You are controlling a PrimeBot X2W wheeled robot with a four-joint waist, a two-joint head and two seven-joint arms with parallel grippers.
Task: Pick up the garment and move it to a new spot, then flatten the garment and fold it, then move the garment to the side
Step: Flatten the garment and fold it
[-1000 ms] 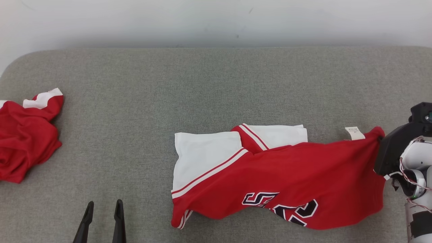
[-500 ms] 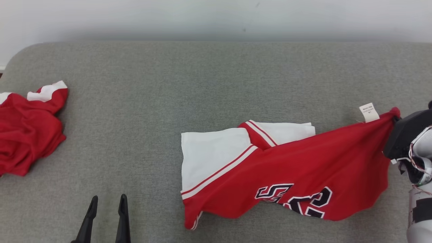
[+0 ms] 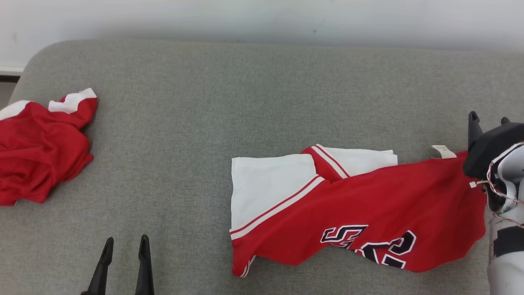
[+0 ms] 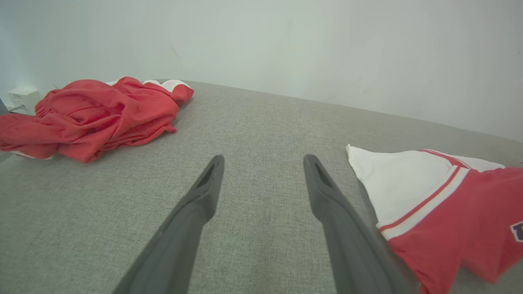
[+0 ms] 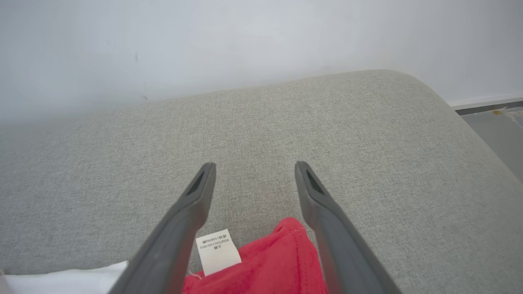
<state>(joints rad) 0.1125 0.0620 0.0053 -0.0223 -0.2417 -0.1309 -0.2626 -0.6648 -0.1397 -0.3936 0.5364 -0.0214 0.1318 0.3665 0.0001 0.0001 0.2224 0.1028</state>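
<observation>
1. Garment (image 3: 360, 213): red jersey with white sleeves and dark numerals, lying on the grey cushion (image 3: 245, 94), right of centre in the head view. Sleeve end points left, hem end reaches the right side.
2. Cloth is spread but not flat: the near edge runs wavy, and a red, white-striped band sits between the two white sleeve panels.
3. Care label (image 5: 217, 251): small, white, printed, sticking out at the far right corner of the hem.
4. Right gripper (image 5: 254, 165): fingers spread wide. The red hem corner and the label lie between them, low down near their roots, and the tips stand clear over bare cushion. Whether the cloth brushes the inner faces is hard to judge from the wrist view; no pinch shows.
5. Left gripper (image 3: 126, 239): lower left of the head view, fingers parted, bare cushion showing between them, well apart from the jersey's sleeve.
6. Second red garment (image 3: 41, 151): crumpled heap with white trim at the cushion's far left edge, well apart from the jersey.
7. Pale wall (image 3: 262, 16) behind the cushion.
</observation>
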